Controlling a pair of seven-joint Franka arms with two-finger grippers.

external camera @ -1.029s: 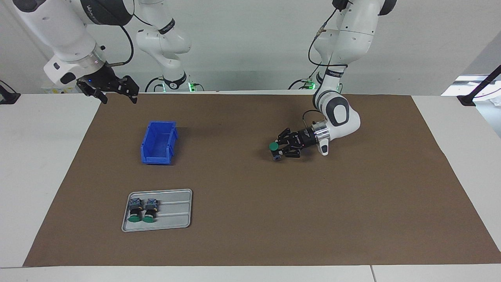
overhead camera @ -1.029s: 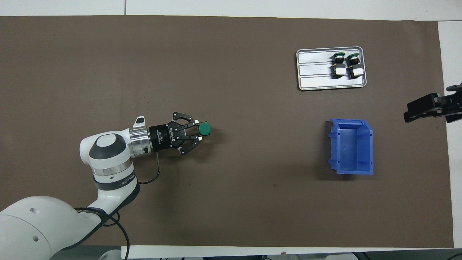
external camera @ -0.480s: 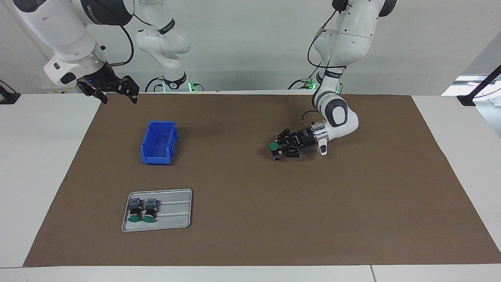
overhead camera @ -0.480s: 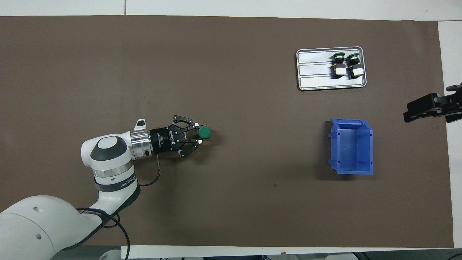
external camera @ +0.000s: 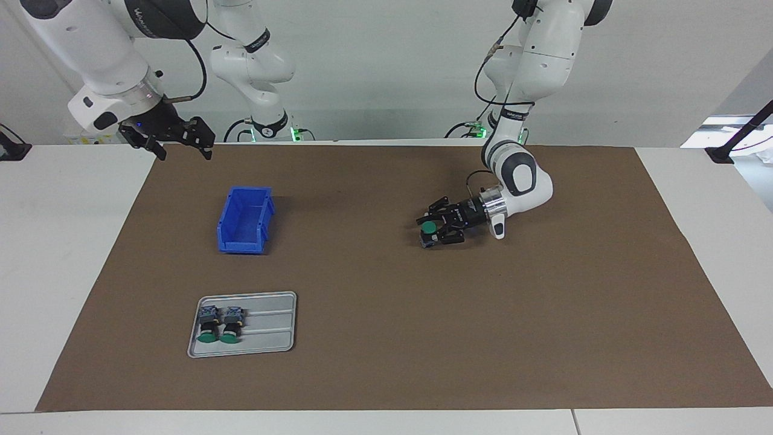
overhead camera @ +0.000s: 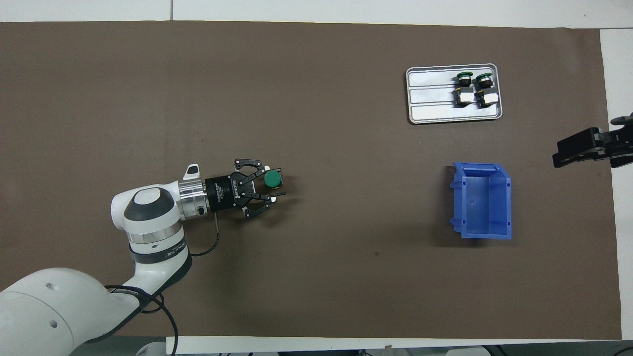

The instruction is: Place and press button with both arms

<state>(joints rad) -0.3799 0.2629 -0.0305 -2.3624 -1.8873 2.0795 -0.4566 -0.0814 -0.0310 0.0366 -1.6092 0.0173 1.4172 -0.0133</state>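
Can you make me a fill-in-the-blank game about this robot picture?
1. The left gripper is next to a button with a ____ cap.
2. The silver tray has ____ buttons lying on it.
3. The bin nearer to the robots than the tray is ____ in colour.
4. The right gripper waits up in the ____.

Missing words: green; two; blue; air

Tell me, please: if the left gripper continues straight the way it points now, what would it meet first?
Apart from the button at its fingertips, the left gripper would probably meet the bare brown mat first; height is uncertain.
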